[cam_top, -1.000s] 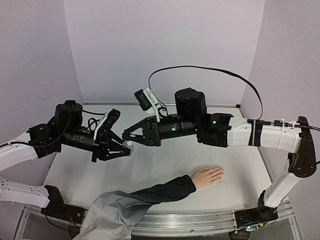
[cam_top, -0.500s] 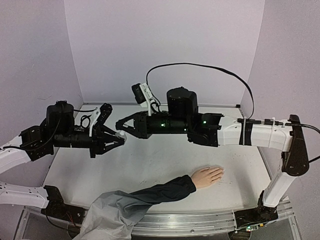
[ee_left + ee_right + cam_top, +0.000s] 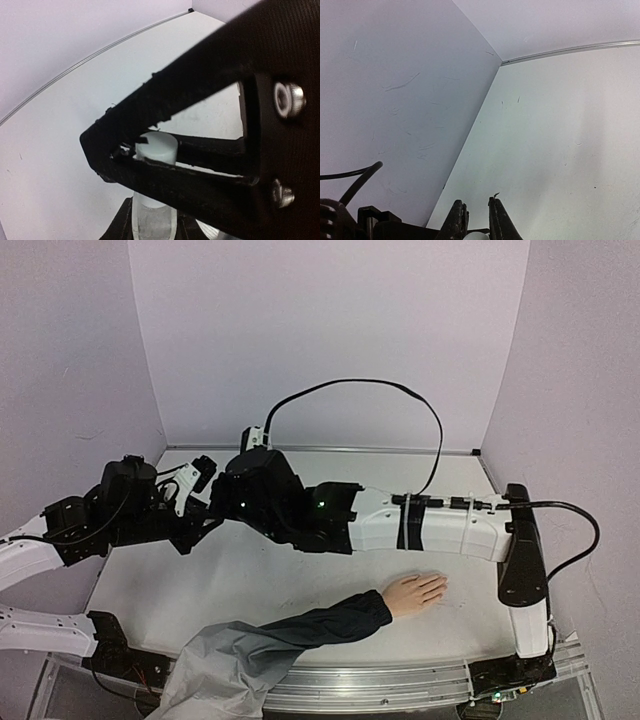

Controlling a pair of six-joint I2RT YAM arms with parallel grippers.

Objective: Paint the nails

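My left gripper [image 3: 154,225] is shut on a small clear bottle [image 3: 152,207] with a white cap [image 3: 157,147], held upright above the table's left side. My right gripper [image 3: 476,220] reaches across and its black fingers [image 3: 200,192] close around the white cap, which also shows in the right wrist view [image 3: 476,236]. In the top view the two grippers meet at the left [image 3: 208,508], and the bottle is hidden there. The pale mannequin hand [image 3: 415,592] with its navy sleeve [image 3: 320,625] lies flat at the front right. Its nails [image 3: 441,585] are too small to make out.
Grey cloth [image 3: 225,670] hangs over the table's front edge [image 3: 400,680] below the sleeve. The right arm [image 3: 430,525] stretches across the middle above the table. Its black cable [image 3: 350,390] loops overhead. Lilac walls close off the back and both sides.
The right arm has swung far to the left and its gripper has closed over the bottle's cap. The left gripper with the bottle has drawn back to the left.
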